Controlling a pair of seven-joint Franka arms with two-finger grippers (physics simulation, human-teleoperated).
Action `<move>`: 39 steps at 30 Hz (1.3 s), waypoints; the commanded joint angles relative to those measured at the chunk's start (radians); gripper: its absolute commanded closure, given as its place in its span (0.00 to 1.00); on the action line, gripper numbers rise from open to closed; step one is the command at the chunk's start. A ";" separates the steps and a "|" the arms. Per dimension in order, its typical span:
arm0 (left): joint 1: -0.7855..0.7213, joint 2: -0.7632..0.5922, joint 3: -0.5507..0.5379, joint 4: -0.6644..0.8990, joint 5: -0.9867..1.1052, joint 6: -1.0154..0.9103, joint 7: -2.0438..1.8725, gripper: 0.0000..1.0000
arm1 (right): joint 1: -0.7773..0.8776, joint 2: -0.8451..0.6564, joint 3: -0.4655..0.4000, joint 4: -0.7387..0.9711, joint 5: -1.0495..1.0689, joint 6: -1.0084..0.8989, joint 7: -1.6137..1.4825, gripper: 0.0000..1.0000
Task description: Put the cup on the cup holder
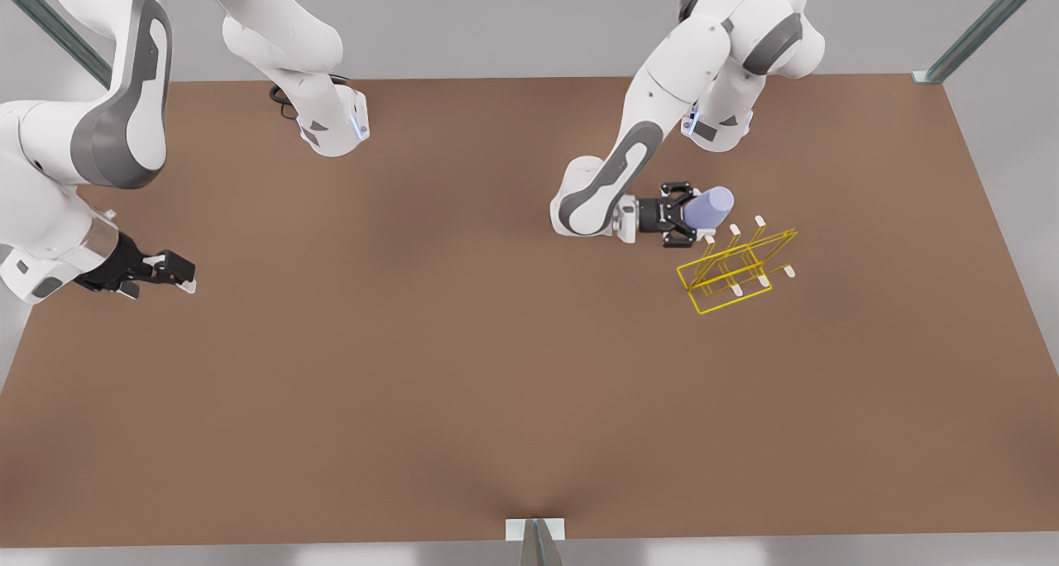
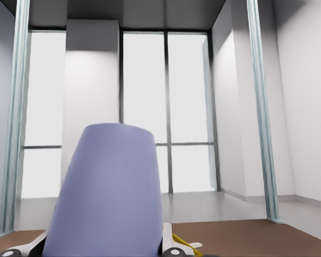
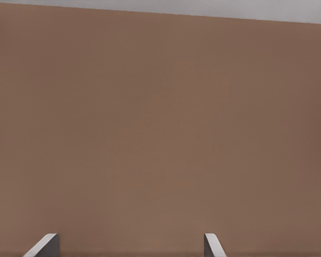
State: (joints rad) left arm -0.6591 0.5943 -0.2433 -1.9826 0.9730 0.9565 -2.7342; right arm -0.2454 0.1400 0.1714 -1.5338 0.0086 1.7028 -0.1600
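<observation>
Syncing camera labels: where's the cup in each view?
Front view: the cup is held in the left gripper, at the cup holder's far edge.
Left wrist view: cup close up, between the fingertips.
Right wrist view: not in it.
Shared landmark: the brown table.

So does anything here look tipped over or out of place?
Only the cup: it is upside down instead of upright, gripped in the left claw beside the yellow rack. It isn't on a peg yet. The rack stands level on the table. The right claw waits open, far off.
</observation>
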 commanded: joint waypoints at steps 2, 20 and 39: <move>0.003 0.005 0.001 -0.002 0.021 0.036 -0.068 0.28 | 0.003 0.000 0.000 -0.002 -0.001 0.005 0.000 0.00; 0.039 0.007 0.001 -0.061 0.066 0.077 -0.136 0.28 | 0.003 0.009 0.002 0.000 -0.007 -0.003 -0.001 0.00; 0.065 0.029 0.001 -0.074 0.101 0.125 -0.165 0.28 | 0.000 0.010 0.000 -0.002 -0.007 -0.003 -0.001 0.00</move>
State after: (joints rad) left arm -0.5936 0.6240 -0.2425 -2.0535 1.0695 1.0772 -2.8591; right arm -0.2460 0.1511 0.1714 -1.5353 0.0009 1.7000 -0.1605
